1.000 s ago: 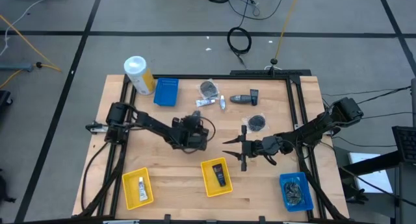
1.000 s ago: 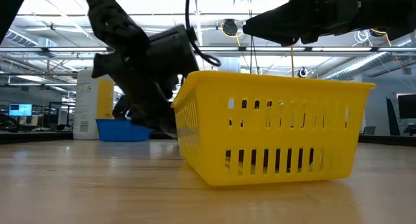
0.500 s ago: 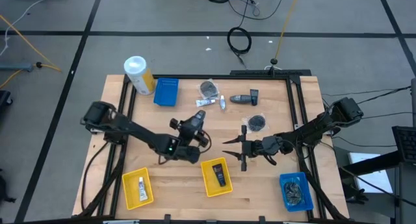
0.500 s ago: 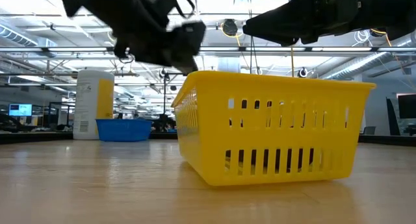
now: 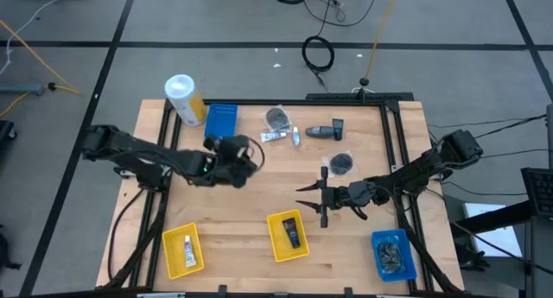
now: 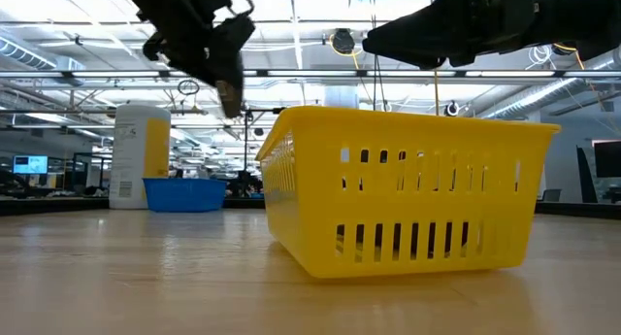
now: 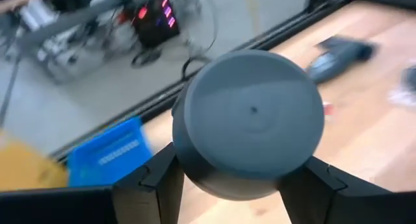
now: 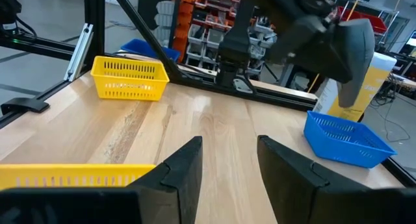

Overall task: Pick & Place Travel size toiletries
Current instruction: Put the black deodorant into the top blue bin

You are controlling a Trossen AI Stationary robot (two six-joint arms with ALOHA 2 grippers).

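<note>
1. We see that the left gripper (image 5: 235, 162) has swung since half a second ago: it hung beside the middle yellow tray (image 5: 289, 235) then, and now it is further back and to the left, just in front of the far blue tray (image 5: 222, 121)
2. Its fingers (image 7: 153, 185) are partly spread and clamped on a round grey item (image 7: 250, 120), which fills the space between them in the left wrist view; in the low view it hangs high above the table (image 5: 242, 212)
3. The left arm's shoulder end has also moved further left, past the table's left edge
4. The right gripper (image 5: 304, 197) has not moved: it hovers just right of centre, pointing left, its fingers (image 8: 179, 169) a little apart with nothing between them
5. The other toiletries lie as before: a grey packet (image 5: 278, 118), a thin tube (image 5: 275, 136) and a dark bottle (image 5: 327, 130) near the far edge, another round packet (image 5: 342, 164) right of centre
6. We find a dark bottle in the middle yellow tray, a white tube (image 5: 187, 244) in the near-left yellow tray (image 5: 182, 249), and grey packets in the near-right blue tray (image 5: 393, 254)
7. The white-and-yellow canister (image 5: 184, 98) stands at the far left corner, unchanged
</note>
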